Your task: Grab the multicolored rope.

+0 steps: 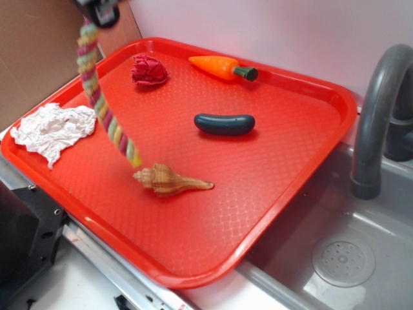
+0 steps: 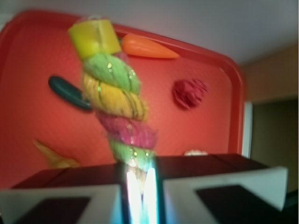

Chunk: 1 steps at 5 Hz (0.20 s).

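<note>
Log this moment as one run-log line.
gripper: shut on multicolored rope | rope: lifted, hanging over red tray | seashell: below rope end

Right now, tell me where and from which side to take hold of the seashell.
Grip the seashell across its fat ribbed body at the left end, coming straight down from above. It lies flat on the red tray, and its right end tapers to a thin spike. The hanging multicolored rope ends near that fat end.

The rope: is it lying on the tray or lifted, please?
Lifted: the rope hangs from the shut gripper, its lower end by the shell.
</note>
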Available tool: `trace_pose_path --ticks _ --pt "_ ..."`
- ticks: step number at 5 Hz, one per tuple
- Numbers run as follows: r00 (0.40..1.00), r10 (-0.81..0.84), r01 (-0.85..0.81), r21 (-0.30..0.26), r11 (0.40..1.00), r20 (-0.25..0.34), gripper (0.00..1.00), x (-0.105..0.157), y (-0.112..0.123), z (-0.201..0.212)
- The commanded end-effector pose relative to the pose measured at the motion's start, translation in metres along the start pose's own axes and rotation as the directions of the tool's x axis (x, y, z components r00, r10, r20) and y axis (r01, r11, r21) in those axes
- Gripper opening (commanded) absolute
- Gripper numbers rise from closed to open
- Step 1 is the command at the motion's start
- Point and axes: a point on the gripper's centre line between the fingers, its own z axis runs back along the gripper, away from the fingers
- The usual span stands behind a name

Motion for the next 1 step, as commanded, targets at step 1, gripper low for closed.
trace_pose_path --ticks 1 --pt "0.983 0.182 -0.182 -0.018 0.983 0.026 0.0 -0.003 -0.0173 0.0357"
